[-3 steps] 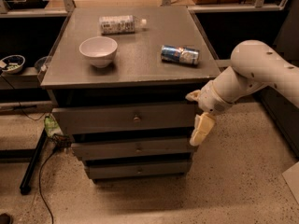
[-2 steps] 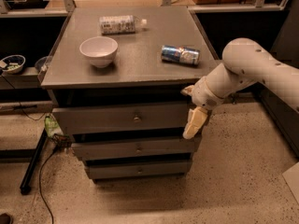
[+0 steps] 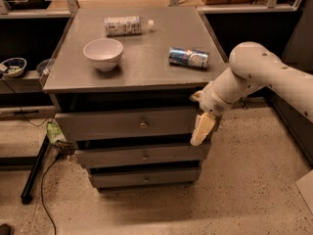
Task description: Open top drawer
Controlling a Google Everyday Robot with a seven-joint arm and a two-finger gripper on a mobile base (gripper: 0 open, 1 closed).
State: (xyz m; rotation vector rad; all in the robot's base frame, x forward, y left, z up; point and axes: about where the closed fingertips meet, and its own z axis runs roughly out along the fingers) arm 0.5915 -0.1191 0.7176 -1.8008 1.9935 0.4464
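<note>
The top drawer (image 3: 98,124) is the tallest and widest grey front of three, just under the cabinet top, with a small round metal knob (image 3: 143,125) at its centre. It stands closed or nearly closed. My gripper (image 3: 201,130) hangs from the white arm (image 3: 254,77) in front of the drawer's right end, pointing down, well to the right of the knob. It holds nothing that I can see.
On the grey cabinet top (image 3: 146,72) sit a white bowl (image 3: 103,53), a lying plastic bottle (image 3: 125,26) and a lying blue can (image 3: 189,58). Two shorter drawers (image 3: 117,156) lie below. A black pole and cable (image 3: 34,173) lie on the floor at left.
My arm and gripper have moved left, from beside the cabinet's right edge to in front of the top drawer's right end. The drawer has not moved.
</note>
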